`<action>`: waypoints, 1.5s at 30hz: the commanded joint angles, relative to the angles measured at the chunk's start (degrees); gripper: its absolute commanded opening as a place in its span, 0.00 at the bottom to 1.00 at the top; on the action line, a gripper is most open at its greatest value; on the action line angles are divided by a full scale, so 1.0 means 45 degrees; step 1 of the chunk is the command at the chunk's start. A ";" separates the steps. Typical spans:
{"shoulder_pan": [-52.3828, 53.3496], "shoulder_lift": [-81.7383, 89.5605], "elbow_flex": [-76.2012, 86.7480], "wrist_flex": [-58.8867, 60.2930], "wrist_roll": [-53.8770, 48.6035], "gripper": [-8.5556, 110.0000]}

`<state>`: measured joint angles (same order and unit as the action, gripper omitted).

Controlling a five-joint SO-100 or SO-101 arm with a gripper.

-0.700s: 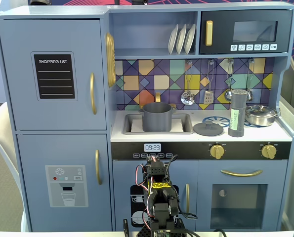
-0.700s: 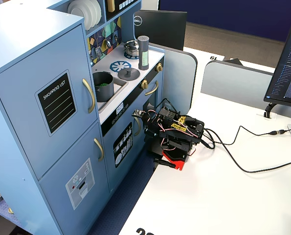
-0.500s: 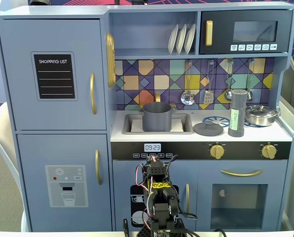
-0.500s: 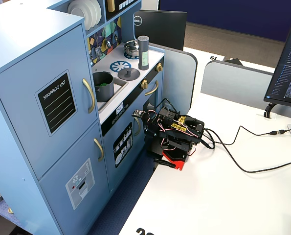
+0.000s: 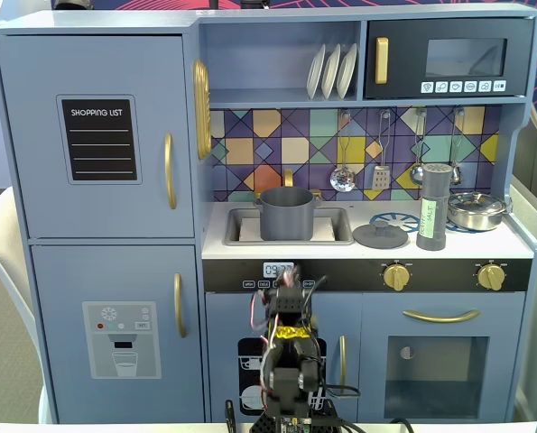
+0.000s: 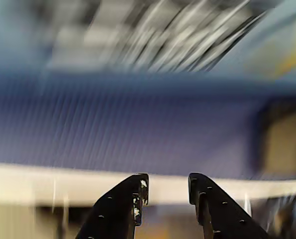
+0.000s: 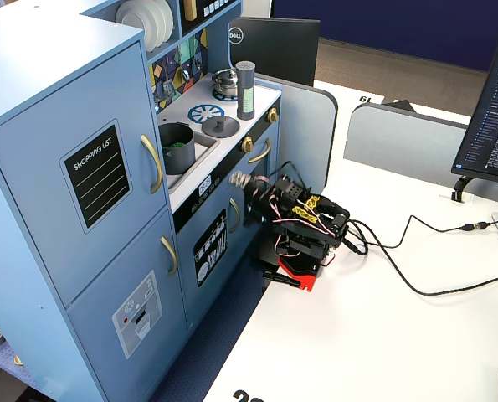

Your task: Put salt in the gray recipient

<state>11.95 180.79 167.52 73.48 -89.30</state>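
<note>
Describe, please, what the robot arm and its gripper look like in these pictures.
The arm is black, blocky plastic on a red base, with yellow tape or tags and bundled thin wires, reddish and white, looping over it. In the wrist view, the gripper has two black fingers with small holes and whitish scuffs at the tips.

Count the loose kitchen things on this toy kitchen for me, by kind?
White plates: 3
Hanging utensils: 4
Gray pot: 1
Gray lid: 1
Salt shaker: 1
Shiny steel pan: 1
Total: 11
</note>
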 commanded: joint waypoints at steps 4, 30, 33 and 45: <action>0.4473 -0.1270 -0.5527 -0.1699 -0.1211 0.07; 0.8945 -1.2578 -1.1543 -1.6270 0.0625 0.58; 0.9082 -1.3770 -1.2285 -1.6777 0.0781 0.57; 0.8711 -1.8047 -1.6504 -1.6699 0.1484 0.53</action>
<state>52.03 103.01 102.13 -0.70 -84.02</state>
